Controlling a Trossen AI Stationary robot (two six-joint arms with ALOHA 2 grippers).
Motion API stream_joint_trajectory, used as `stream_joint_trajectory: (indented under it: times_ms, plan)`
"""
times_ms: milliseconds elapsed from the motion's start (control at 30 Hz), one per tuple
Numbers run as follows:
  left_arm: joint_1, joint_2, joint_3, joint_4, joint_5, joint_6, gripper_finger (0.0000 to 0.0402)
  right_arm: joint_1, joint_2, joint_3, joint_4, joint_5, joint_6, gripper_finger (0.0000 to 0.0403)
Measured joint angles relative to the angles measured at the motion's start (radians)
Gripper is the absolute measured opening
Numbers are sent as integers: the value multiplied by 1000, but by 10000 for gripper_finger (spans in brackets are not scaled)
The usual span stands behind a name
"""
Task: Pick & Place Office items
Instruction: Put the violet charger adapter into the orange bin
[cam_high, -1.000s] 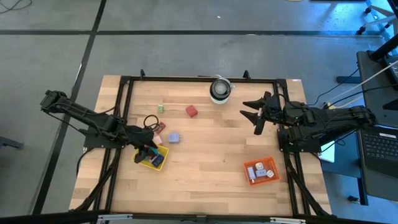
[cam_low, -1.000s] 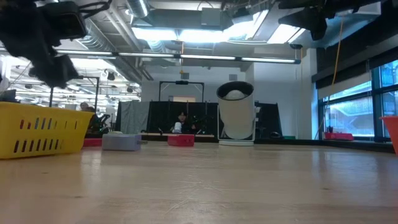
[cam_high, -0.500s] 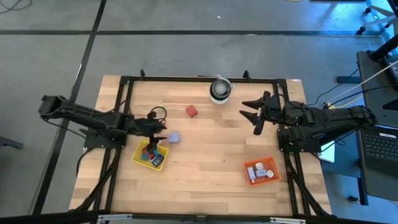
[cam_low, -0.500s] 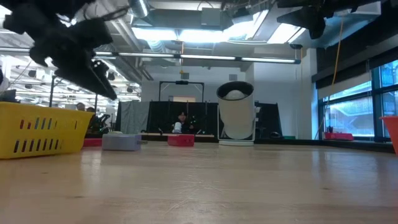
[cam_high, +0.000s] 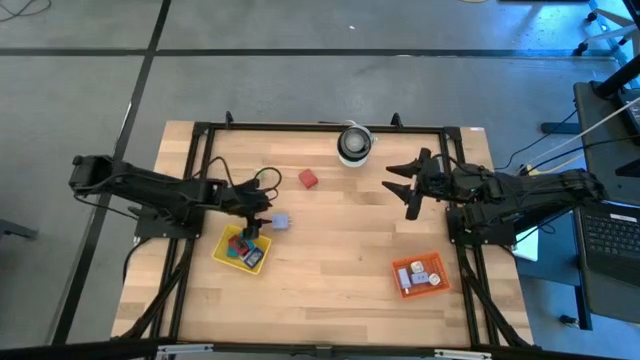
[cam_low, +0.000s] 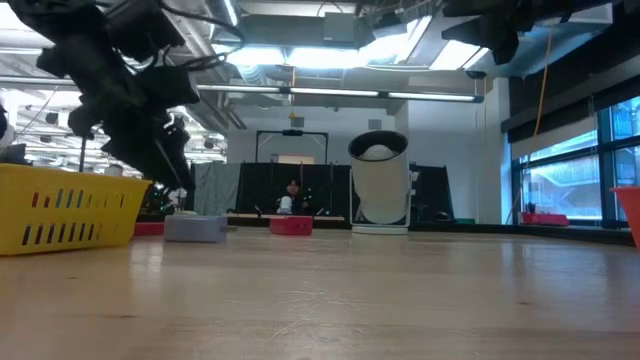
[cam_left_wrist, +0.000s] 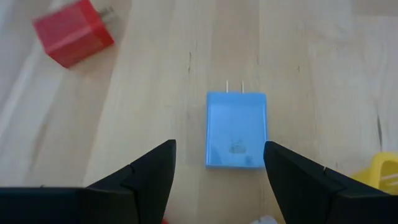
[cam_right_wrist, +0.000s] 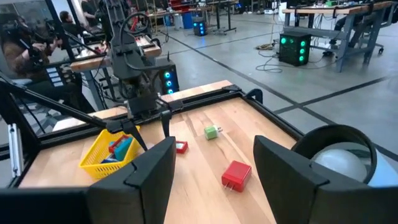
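No text, label, brand, number or sign can be read anywhere; the blue plug block (cam_left_wrist: 236, 130) bears a faint embossed mark, too small to make out.

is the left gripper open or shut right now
Open. In the left wrist view the left gripper has its two dark fingers spread wide apart, with the blue charger block lying on the table between them, untouched.

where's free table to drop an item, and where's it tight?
Free: the wood between the yellow tray and the orange tray, and the near edge below both. Tight: around the left gripper, over the blue block beside the yellow tray; also between the red block and white cylindrical device.
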Motion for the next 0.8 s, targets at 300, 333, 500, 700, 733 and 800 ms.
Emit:
stream_joint_trajectory:
  times_ms: [300, 333, 500, 700, 733, 800]
  plan:
    - [3, 172, 134, -80, 21, 42, 240, 0, 51, 0, 31, -29, -19, 217]
    - [4, 186, 146, -93, 19, 43, 240, 0, 55, 0, 35, -42, -19, 217]
    - [3, 245, 157, -106, 57, 17, 240, 0, 66, 0, 41, -53, -24, 217]
    - [3, 280, 157, -106, 86, 0, 240, 0, 66, 0, 42, -53, -26, 217]
    - [3, 284, 157, -105, 86, -1, 240, 0, 66, 0, 41, -53, -26, 217]
    - [3, 287, 157, -104, 86, -1, 240, 0, 66, 0, 41, -56, -26, 217]
